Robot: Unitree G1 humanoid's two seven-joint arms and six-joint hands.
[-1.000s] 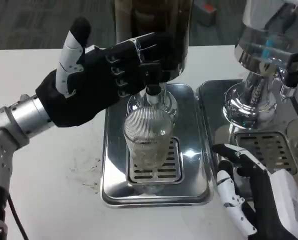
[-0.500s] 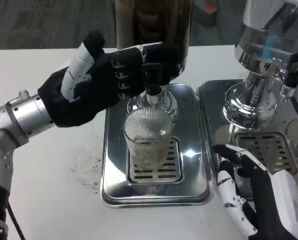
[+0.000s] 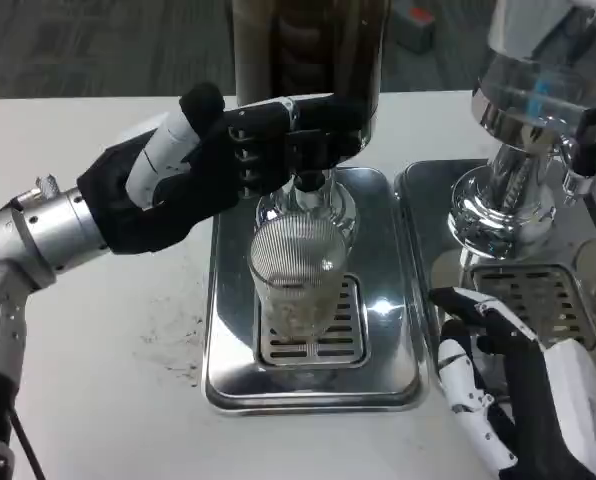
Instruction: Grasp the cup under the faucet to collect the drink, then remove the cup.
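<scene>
A ribbed clear glass cup (image 3: 296,275) stands upright on the grate of the steel drip tray (image 3: 228,330), right under the faucet (image 3: 306,190) of the dark drink dispenser (image 3: 308,50). A pale yellowish tint shows low in the cup. My left hand (image 3: 203,165), black palm towards me, reaches in from the left above the cup. Its fingers (image 3: 313,130) curl over the faucet handle and its thumb is raised. My right hand (image 3: 503,390) lies at the lower right beside the tray with its fingers spread, holding nothing, well apart from the cup.
A second shiny dispenser (image 3: 523,170) stands on its own steel tray (image 3: 538,300) at the right, close behind my right hand. White table (image 3: 108,380) lies to the left and front of the tray, with a faint smudge (image 3: 173,340) near the tray's left edge.
My left hand has rolled and edged right, and its thumb has swung towards the dispenser. Its fingers stay on the faucet handle. The cup and my right hand have hardly moved.
</scene>
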